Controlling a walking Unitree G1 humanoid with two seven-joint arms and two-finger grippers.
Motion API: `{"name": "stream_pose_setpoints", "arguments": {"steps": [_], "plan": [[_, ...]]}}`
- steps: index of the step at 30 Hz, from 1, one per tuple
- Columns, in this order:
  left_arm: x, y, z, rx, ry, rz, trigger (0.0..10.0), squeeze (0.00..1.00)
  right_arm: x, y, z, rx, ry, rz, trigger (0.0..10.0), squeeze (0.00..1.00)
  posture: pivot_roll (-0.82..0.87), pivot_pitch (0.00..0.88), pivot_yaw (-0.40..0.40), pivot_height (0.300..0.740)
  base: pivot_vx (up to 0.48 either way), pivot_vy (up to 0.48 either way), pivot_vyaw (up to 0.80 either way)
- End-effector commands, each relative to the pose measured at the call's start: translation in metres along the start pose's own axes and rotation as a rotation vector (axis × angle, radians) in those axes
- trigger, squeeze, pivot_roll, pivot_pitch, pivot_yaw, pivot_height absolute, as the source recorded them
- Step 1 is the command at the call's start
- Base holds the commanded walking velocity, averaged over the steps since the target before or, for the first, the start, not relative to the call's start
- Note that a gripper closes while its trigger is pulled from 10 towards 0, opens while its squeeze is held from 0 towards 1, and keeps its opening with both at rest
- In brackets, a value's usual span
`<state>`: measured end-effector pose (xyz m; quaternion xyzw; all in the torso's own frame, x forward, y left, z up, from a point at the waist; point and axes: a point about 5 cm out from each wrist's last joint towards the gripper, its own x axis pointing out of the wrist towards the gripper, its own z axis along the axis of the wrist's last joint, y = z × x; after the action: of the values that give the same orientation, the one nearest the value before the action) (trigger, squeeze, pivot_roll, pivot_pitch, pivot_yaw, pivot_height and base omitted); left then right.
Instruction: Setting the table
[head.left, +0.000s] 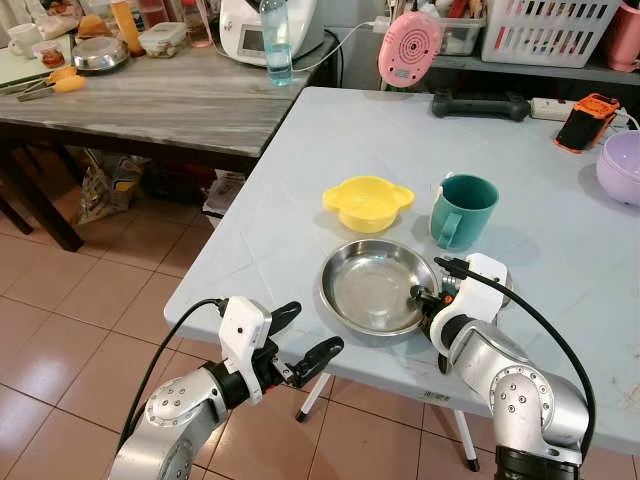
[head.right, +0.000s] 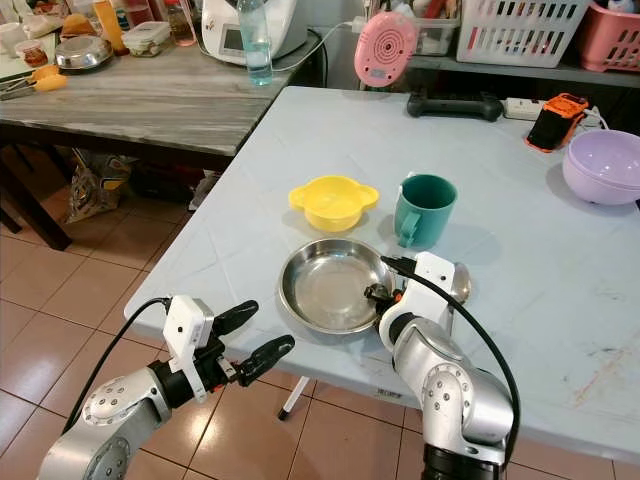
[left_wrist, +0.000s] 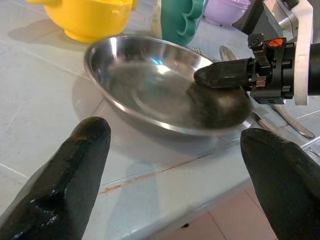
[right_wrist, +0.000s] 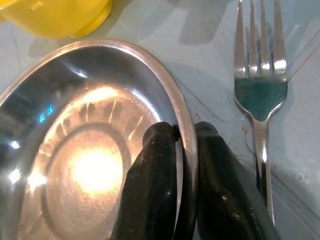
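A shiny steel plate (head.left: 372, 285) lies near the front edge of the pale blue table (head.left: 290, 200). My right gripper (head.left: 425, 297) is shut on the plate's right rim; in the right wrist view one finger (right_wrist: 155, 170) presses inside the rim and the other outside. Just to the right of the plate lies a fork (right_wrist: 260, 95), with a spoon (head.right: 460, 283) beside it. Behind the plate stand a yellow bowl (head.left: 368, 202) and a teal mug (head.left: 463, 210). My left gripper (head.left: 305, 340) is open and holds nothing, out in front of the table's front-left edge, facing the plate (left_wrist: 150, 85).
A purple bowl (head.left: 622, 165) sits at the table's right edge. At the back are a pink fan (head.left: 410, 47), a black handle (head.left: 480, 104) and an orange device (head.left: 588, 120). A cluttered grey wooden table (head.left: 150, 100) adjoins on the left, over a tiled floor (head.left: 90, 300).
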<state>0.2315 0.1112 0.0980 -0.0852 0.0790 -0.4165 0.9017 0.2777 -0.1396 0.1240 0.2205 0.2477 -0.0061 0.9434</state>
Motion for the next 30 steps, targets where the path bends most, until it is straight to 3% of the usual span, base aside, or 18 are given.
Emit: {"name": "stream_pose_setpoints", "arguments": {"steps": [1, 17, 21, 23, 30], "plan": [[-0.001, -0.001, 0.004, 0.016, 0.001, -0.013, 10.0, 0.0, 0.002, 0.011, -0.025, 0.079, 0.095, 0.022, 0.0, 0.0, -0.12, 0.085, 0.044, 0.74, 0.0, 0.0, 0.0], [-0.001, 0.003, 0.002, 0.028, 0.002, -0.002, 10.0, 0.0, 0.001, 0.013, -0.007, -0.012, -0.039, 0.034, 0.0, 0.0, -0.11, 0.076, 0.046, 0.74, 0.0, 0.0, 0.0], [-0.003, 0.011, 0.003, 0.032, -0.022, 0.076, 10.0, 0.0, -0.003, 0.016, 0.001, -0.051, -0.112, 0.067, 0.0, 0.0, -0.11, 0.076, 0.048, 0.74, 0.0, 0.0, 0.0], [-0.005, 0.021, 0.006, 0.013, -0.051, 0.133, 10.0, 0.0, -0.007, 0.016, 0.008, -0.123, -0.178, 0.087, 0.0, 0.0, -0.11, 0.07, 0.051, 0.74, 0.0, 0.0, 0.0], [-0.007, 0.038, 0.014, 0.021, -0.091, 0.231, 10.0, 0.0, -0.018, 0.019, 0.02, -0.237, -0.327, 0.129, 0.0, 0.0, -0.1, 0.058, 0.053, 0.74, 0.0, 0.0, 0.0]]}}
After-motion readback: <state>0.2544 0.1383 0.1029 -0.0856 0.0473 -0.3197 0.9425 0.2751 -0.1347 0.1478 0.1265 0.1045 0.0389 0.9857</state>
